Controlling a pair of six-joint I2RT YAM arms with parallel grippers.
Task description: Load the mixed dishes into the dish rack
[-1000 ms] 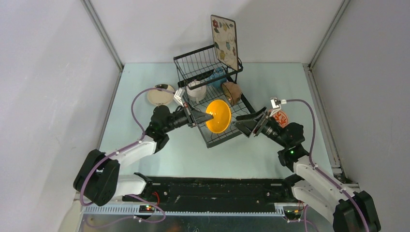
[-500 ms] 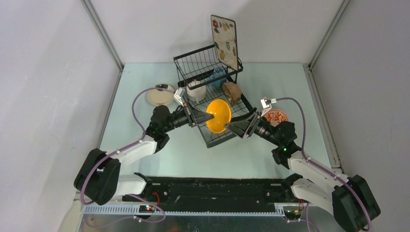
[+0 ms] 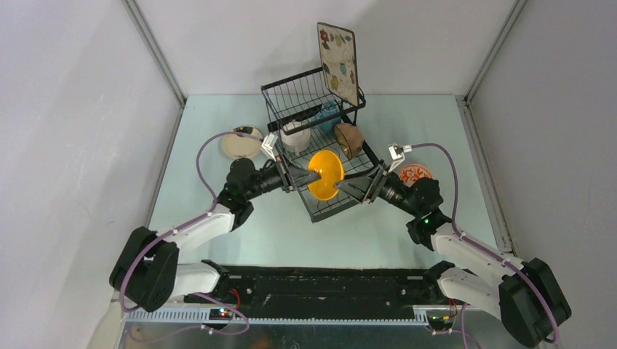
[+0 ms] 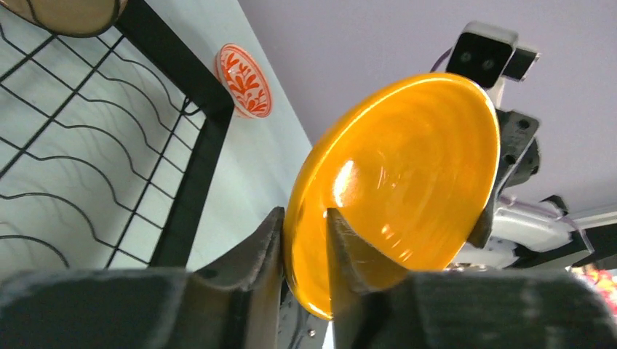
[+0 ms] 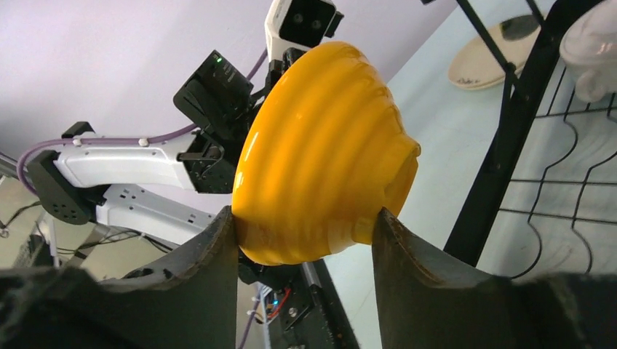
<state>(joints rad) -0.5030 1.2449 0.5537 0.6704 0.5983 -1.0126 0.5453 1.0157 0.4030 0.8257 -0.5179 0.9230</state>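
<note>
Yellow bowl (image 3: 325,174), glossy and ribbed on its outer wall, hangs on edge between my two arms, high above the flat slotted lower tray (image 4: 200,156) of the black wire dish rack (image 3: 295,98). My left gripper (image 4: 302,225) straddles the rim, one finger (image 4: 265,247) against the outer wall and the other inside. The gap is narrow, but I cannot tell whether it pinches the rim or only brackets it. My right gripper (image 5: 305,218) meets the yellow bowl from the opposite side. Its fingers (image 5: 211,269) stand about half apart around the body near the foot, and both touch the glaze, so I read that as a hold.

I judge this to be a mid-air hand-over, one step in seating this bowl. The square cream floral plate (image 3: 338,62) stands at the back of the raised basket. The white two-handled cup (image 3: 295,136), blue mug (image 3: 329,115) and brown bowl (image 3: 349,139) sit in the rack too. A red-patterned bowl (image 3: 415,174) and a round cream plate (image 3: 241,144) wait on the table, either side of the rack.

Next I want the right grip proven firm before the left lets go. The left should then back straight off the rim without dragging it. After that the right can lower the bowl into a free slot, clear of the brown bowl. The curved glaze looks slippery, so I would go slowly.
</note>
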